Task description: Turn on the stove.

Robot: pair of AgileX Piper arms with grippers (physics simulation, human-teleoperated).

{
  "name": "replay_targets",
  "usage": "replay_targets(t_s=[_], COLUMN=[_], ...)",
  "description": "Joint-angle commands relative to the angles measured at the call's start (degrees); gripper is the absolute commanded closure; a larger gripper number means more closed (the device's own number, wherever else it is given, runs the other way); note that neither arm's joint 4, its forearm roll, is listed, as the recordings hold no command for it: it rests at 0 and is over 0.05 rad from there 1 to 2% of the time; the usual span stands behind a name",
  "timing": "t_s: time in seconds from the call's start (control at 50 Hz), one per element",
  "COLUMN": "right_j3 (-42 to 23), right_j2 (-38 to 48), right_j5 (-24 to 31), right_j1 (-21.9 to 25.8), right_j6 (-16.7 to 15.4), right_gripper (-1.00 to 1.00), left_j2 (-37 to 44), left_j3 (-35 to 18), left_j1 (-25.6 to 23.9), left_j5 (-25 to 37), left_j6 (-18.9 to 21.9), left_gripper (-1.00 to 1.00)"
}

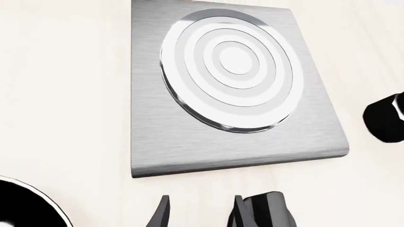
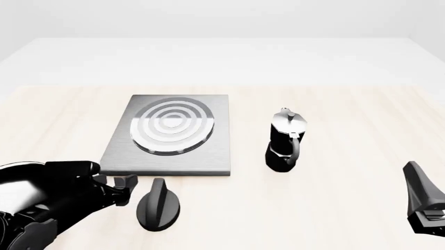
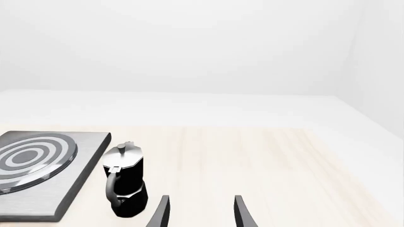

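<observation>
The stove [image 2: 208, 151] is a flat brushed-grey slab with silver burner rings [image 2: 172, 126], left of the table's middle. Its black ridged knob [image 2: 158, 204] stands on the table just in front of the slab's near edge. My left gripper [image 2: 126, 190] is open and empty, low at the knob's left side and close to it. In the left wrist view the stove [image 1: 158, 142] lies ahead of the open gripper [image 1: 200, 215], with the knob [image 1: 270, 210] just beside one finger. My right gripper [image 2: 420, 200] is open and empty at the near right, far from the stove.
A black-and-silver moka pot [image 2: 285, 141] stands upright right of the stove, also in the right wrist view [image 3: 125, 178] and at the left wrist view's edge [image 1: 386, 118]. A black rounded shape [image 1: 25, 208] I cannot identify fills a corner of the left wrist view.
</observation>
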Motion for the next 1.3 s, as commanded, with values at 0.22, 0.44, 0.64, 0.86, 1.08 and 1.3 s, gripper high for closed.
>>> replay_targets(t_s=[0.22, 0.44, 0.64, 0.86, 1.08, 1.3], right_j3=[0.04, 0.04, 0.04, 0.04, 0.03, 0.03], right_j2=[-1.54, -1.62, -1.68, -1.62, -1.63, -1.58], right_j5=[0.96, 0.91, 0.64, 0.75, 0.56, 0.70], right_j1=[-0.02, -0.02, 0.09, 0.12, 0.14, 0.13], right_j6=[-0.38, -0.86, -0.74, -0.63, -0.92, -0.85], right_gripper=[-1.00, -1.00, -1.00, -1.00, -1.00, -1.00], left_j2=[-18.83, -35.09, -55.86, -77.03, -82.52, -82.53], left_j3=[3.25, 5.61, 5.49, 2.11, 1.13, 3.68], left_j1=[1.80, 2.98, 1.83, -0.15, -0.73, -0.98], left_j5=[12.09, 22.79, 37.17, 55.24, 58.82, 56.18], left_j6=[1.41, 3.08, 5.43, 3.48, 1.80, 1.43], left_gripper=[-1.00, -1.00, -1.00, -1.00, -1.00, -1.00])
